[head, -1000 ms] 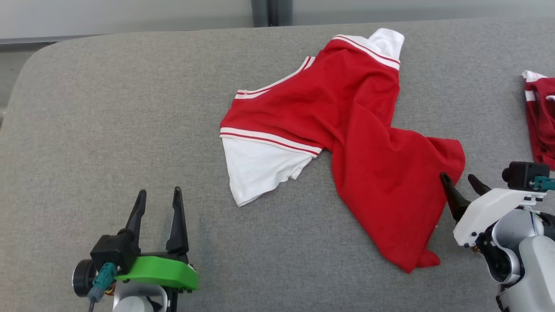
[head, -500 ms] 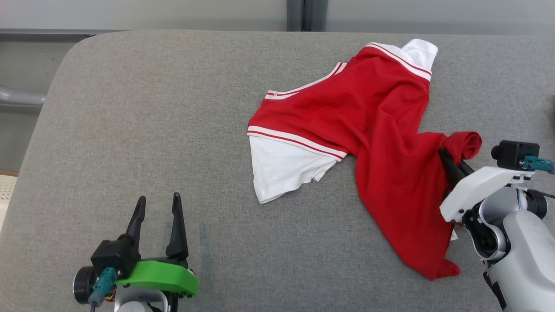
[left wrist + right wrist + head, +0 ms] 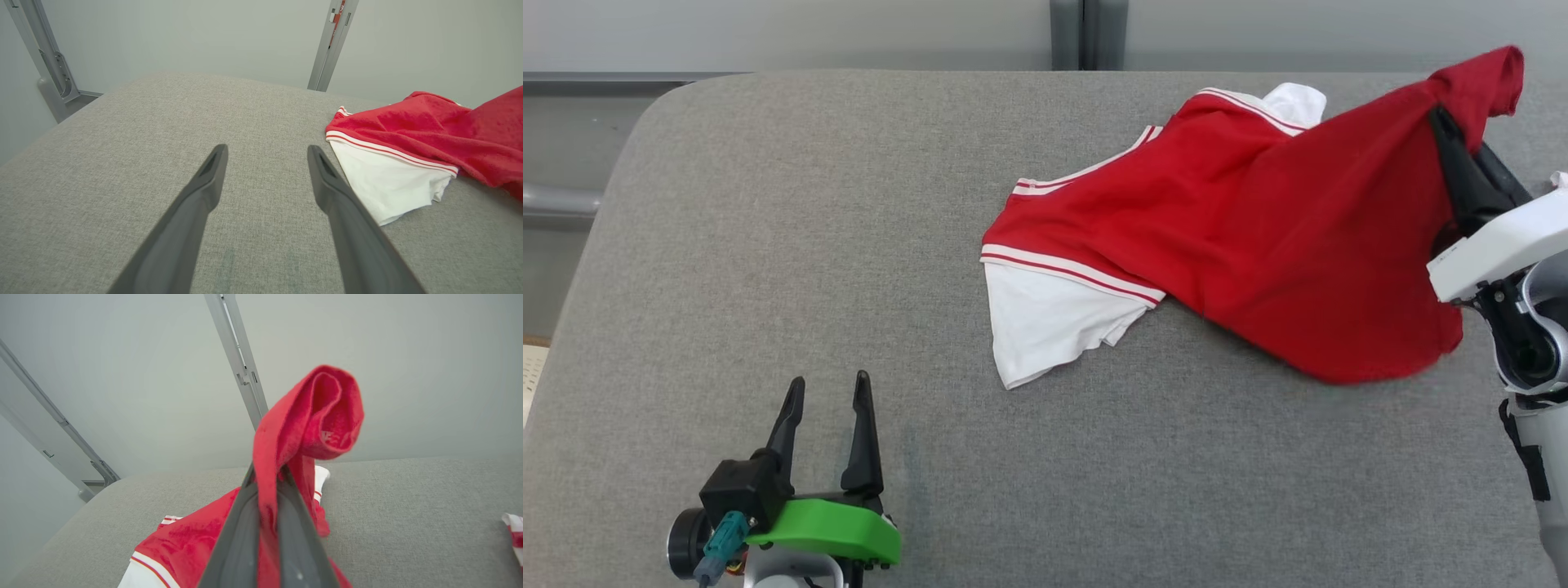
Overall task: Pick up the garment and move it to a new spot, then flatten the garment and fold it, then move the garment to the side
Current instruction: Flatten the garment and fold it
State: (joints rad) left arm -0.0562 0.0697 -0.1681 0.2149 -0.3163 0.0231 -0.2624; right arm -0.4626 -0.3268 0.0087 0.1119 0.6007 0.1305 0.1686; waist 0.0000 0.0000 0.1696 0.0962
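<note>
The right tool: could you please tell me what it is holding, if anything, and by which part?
The right tool is shut on the garment, pinching a bunched fold at its plain red edge.

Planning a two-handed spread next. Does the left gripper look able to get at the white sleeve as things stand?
Probably yes: the left gripper is open, only grey surface lies between it and the white sleeve, and the right gripper grips the garment elsewhere.
</note>
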